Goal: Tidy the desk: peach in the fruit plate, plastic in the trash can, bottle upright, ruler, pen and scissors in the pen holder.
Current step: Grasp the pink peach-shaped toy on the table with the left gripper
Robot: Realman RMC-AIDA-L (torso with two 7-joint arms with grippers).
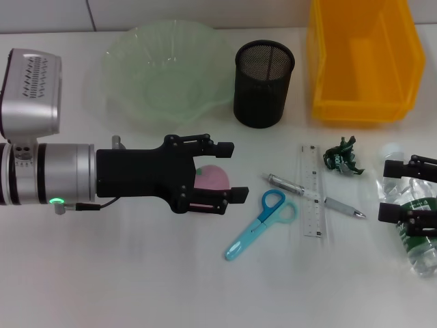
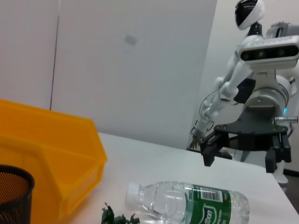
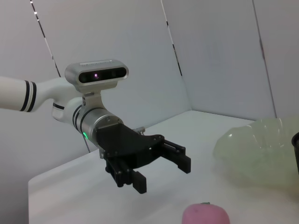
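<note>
My left gripper is open, its fingers on either side of the pink peach; the right wrist view shows this gripper raised above the table, with the peach below it. My right gripper is open at the right edge, over the lying clear bottle with a green label. The left wrist view shows it hovering above the bottle. Crumpled green plastic, a clear ruler, a pen and blue scissors lie on the table.
A pale green glass fruit plate stands at the back left. The black mesh pen holder is beside it. A yellow bin stands at the back right. The pen lies across the ruler.
</note>
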